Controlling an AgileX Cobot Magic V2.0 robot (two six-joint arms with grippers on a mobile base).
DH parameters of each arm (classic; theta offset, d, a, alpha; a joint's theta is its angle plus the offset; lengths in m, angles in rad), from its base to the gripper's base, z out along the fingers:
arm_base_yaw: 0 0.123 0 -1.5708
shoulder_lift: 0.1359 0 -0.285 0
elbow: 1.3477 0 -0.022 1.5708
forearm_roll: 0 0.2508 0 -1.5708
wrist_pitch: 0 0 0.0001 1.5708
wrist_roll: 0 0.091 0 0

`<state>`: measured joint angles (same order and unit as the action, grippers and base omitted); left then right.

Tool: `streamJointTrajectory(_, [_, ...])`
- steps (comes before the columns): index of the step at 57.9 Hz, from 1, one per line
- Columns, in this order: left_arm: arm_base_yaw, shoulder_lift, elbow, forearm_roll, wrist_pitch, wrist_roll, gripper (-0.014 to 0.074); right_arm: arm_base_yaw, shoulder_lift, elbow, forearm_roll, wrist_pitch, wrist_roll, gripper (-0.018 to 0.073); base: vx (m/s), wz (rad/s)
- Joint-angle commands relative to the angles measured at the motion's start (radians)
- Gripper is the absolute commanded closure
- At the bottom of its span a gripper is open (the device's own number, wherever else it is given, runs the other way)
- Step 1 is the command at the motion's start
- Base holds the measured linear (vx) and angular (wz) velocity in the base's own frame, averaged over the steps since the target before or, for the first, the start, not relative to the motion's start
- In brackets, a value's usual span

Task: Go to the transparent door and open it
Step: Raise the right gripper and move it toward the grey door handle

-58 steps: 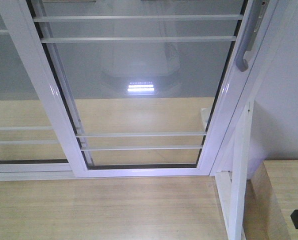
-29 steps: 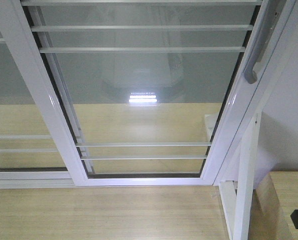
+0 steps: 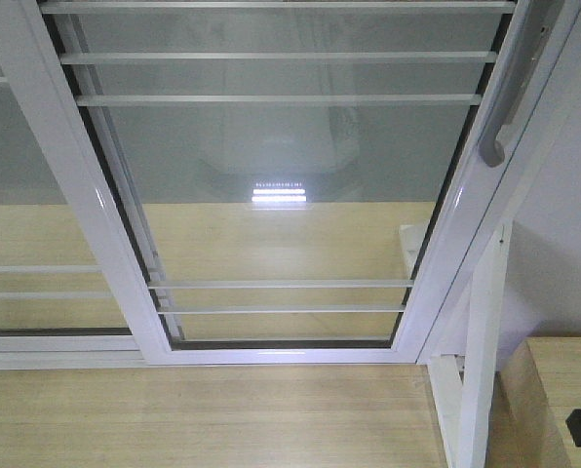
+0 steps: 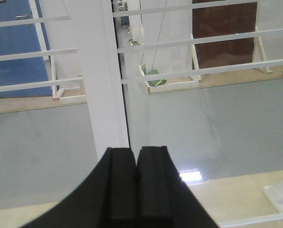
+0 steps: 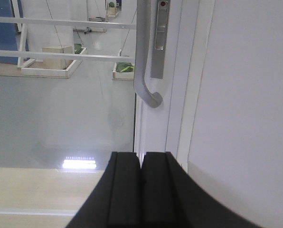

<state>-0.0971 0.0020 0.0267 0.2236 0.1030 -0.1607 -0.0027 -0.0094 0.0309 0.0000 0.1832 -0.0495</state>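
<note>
The door fills most of the front view: clear glass in a white frame, leaning away toward the top. Its grey handle runs along the right stile near the upper right corner, curving outward at the lower end. Thin white bars cross behind the glass, and a light glares off the floor beyond it. A white post stands just right of the door's lower corner, next to a wooden box. Pale wooden floor lies in front.

The left hand has its two black fingers pressed together with nothing between them. It faces a white stile and the glass on either side.

The right hand is likewise closed and empty. It sits below the handle, apart from it. The lock plate is just right of the handle on the same stile, and a plain white wall fills the right side.
</note>
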Motion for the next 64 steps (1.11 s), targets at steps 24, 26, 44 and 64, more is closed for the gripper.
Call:
streamJointTrajectory(24, [-0.003,0.019,0.028,0.001,-0.077,-0.004,0.0602,-0.004,0.019,0.011,-0.007,-0.078,-0.002,0.0567,0.00,0.00])
streamJointTrajectory(26, [-0.003,0.019,0.028,0.001,-0.077,-0.004,0.0602,-0.004,0.019,0.011,-0.007,-0.078,-0.002,0.0567,0.00,0.00])
streamJointTrajectory(44, [-0.003,0.019,0.028,0.002,-0.103,0.004,0.0602,-0.004,0.019,0.011,-0.008,-0.085,-0.003,0.0567,0.00,0.00])
streamJointTrajectory(64, [-0.003,0.019,0.023,0.001,-0.220,0.003,0.0602,-0.005,0.019,0.011,-0.017,-0.167,-0.006,0.0567,0.00,0.00])
